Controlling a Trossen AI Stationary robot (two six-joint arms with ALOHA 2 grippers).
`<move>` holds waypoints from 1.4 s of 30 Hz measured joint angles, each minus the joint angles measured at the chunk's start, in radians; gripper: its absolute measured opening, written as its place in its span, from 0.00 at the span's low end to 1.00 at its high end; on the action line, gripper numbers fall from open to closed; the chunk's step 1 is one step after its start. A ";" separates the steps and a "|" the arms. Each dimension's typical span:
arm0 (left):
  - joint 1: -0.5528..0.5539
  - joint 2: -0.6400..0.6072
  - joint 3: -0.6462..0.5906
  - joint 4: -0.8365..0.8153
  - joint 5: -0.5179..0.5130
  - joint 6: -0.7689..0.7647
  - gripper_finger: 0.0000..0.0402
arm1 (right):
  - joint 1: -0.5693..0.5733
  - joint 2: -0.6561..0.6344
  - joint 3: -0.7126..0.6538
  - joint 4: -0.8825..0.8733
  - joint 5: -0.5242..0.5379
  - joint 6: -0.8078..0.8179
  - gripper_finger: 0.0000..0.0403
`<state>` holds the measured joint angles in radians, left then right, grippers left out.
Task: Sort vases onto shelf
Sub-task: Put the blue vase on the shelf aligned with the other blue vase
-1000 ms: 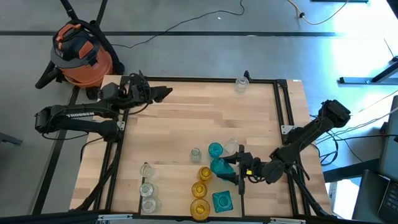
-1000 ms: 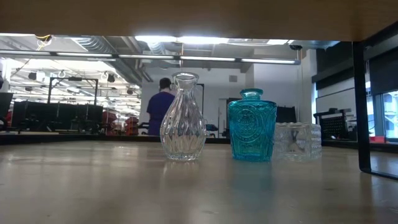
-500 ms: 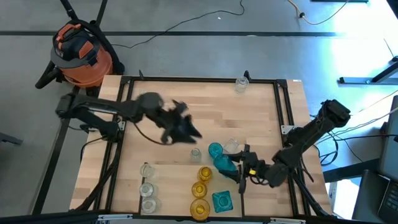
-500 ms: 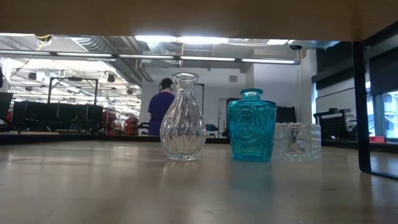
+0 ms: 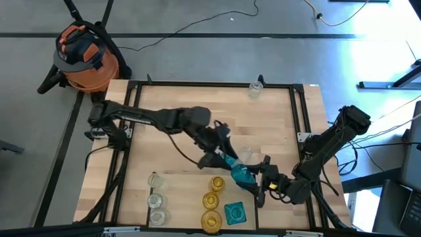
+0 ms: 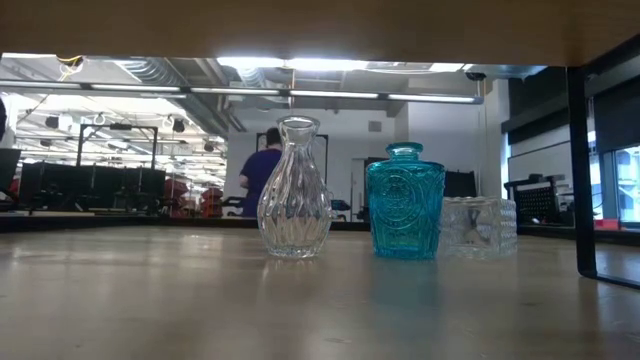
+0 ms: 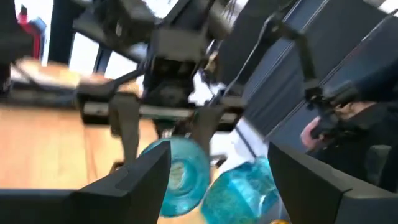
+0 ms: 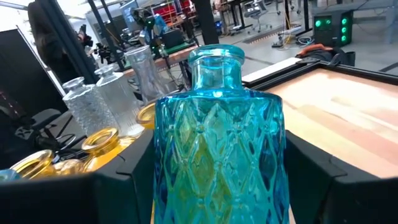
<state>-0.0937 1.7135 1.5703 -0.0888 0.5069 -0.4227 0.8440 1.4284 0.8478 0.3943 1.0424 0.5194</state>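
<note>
1. Shelf (image 5: pixel 184 125), the pale-wood panel inside the black frame rails (image 5: pixel 210 84), is the largest thing we see; it fills the middle of the high view.
2. We see the left arm reaching from the left rail across the panel, and its left gripper (image 5: pixel 220 150) hangs over the round teal vase (image 7: pixel 181 173) near the front middle, with its fingers (image 7: pixel 127 180) spread apart on both sides of the vase and not touching it.
3. We see the right gripper (image 5: pixel 258 179) at the front right, closed on a teal diamond-pattern vase (image 5: pixel 239 175), which is tilted.
4. We find the other vases near the front edge: amber ones (image 5: pixel 212 201), a square teal one (image 5: pixel 234 212), clear ones (image 5: pixel 156 197), and one clear vase (image 5: pixel 255 87) at the far rail.
5. In the low view a clear fluted vase (image 6: pixel 294 190) stands upright beside a teal one (image 6: pixel 404 202).
</note>
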 joint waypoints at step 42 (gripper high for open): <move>-0.032 0.081 0.150 -0.396 -0.252 0.050 0.65 | -0.098 0.000 0.000 -0.009 -0.084 0.026 0.58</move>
<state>-0.1253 1.7947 1.7199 -0.4845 0.2550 -0.3723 0.7456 1.4284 0.8478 0.3850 0.9582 0.5449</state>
